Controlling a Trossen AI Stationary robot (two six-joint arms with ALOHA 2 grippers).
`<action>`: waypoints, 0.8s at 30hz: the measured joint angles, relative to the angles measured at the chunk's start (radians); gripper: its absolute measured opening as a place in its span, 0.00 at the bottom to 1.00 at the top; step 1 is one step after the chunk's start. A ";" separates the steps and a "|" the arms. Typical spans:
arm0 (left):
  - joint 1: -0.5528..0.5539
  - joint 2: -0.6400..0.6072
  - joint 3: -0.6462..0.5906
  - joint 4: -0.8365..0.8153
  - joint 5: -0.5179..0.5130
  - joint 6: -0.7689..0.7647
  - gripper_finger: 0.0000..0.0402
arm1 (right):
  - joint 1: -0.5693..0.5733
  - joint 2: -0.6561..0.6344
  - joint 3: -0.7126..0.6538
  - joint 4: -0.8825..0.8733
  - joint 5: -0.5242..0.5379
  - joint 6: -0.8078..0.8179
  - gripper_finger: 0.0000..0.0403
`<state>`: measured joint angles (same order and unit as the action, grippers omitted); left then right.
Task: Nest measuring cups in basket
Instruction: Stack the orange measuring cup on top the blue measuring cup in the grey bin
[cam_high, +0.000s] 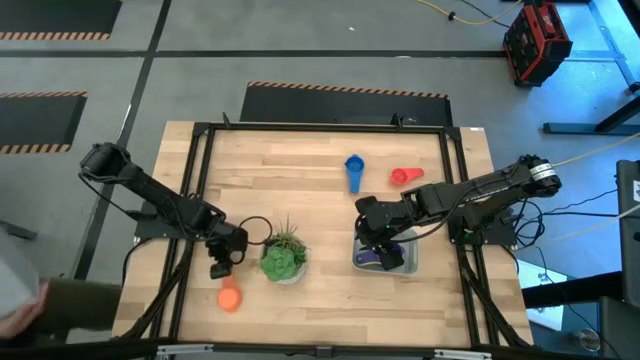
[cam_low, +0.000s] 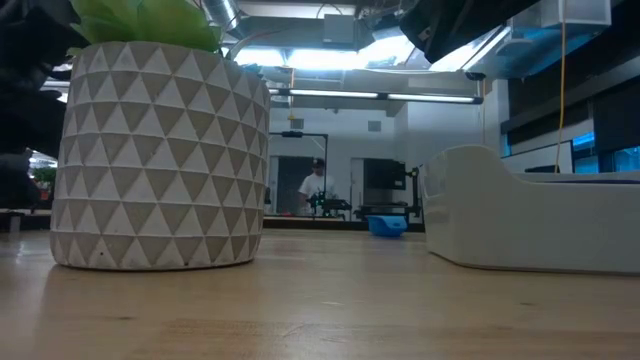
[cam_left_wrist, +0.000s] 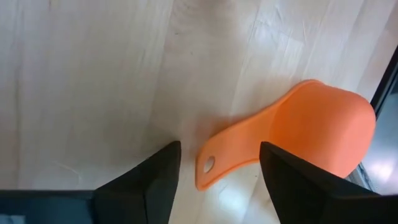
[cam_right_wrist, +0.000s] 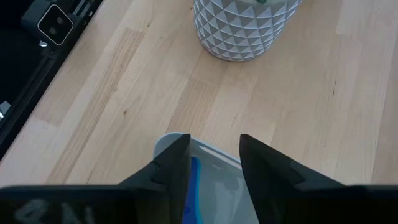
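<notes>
Orange cup (cam_left_wrist: 311, 134) lies on the wooden table (cam_high: 320, 170) near its front left edge, bowl down, handle pointing toward the left gripper (cam_high: 222, 262). In the left wrist view that gripper's fingers (cam_left_wrist: 149, 186) stand apart on either side of the handle's end, with a gap on each side; they grip nothing. Beside this gripper stands the plant (cam_high: 283, 258) in its white triangle-patterned pot (cam_low: 160, 155).

Right gripper (cam_high: 383, 243) hangs over the basket (cam_high: 404, 262), which sits at the table's front right, well apart from the pot. In the right wrist view its fingers (cam_right_wrist: 264, 165) are partly apart above the basket's rim, and a blue shape shows inside the basket between them; whether they hold anything cannot be told. A purple cup (cam_high: 374, 258) shows in the basket from above.

Two cups lie loose farther back on the table: a blue cup (cam_high: 353, 170) and, just to its right, a red cup (cam_high: 403, 177), apart from each other. The blue cup also shows in the low view, beyond the pot and the basket wall.

A person (cam_low: 314, 186) stands far back in the room.
</notes>
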<state>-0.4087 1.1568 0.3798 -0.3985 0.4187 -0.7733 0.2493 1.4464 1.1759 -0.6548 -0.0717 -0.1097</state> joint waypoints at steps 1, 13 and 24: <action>-0.003 0.000 0.000 -0.001 0.000 0.000 0.52 | 0.000 0.000 0.000 0.000 0.000 0.000 0.35; -0.008 0.002 -0.002 -0.006 0.014 -0.001 0.31 | 0.000 0.000 0.000 0.000 0.000 -0.003 0.35; -0.007 0.002 -0.002 -0.004 0.013 -0.001 0.17 | 0.000 0.000 0.000 0.000 0.000 -0.003 0.35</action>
<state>-0.4160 1.1584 0.3782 -0.4028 0.4318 -0.7740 0.2493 1.4460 1.1759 -0.6548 -0.0719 -0.1127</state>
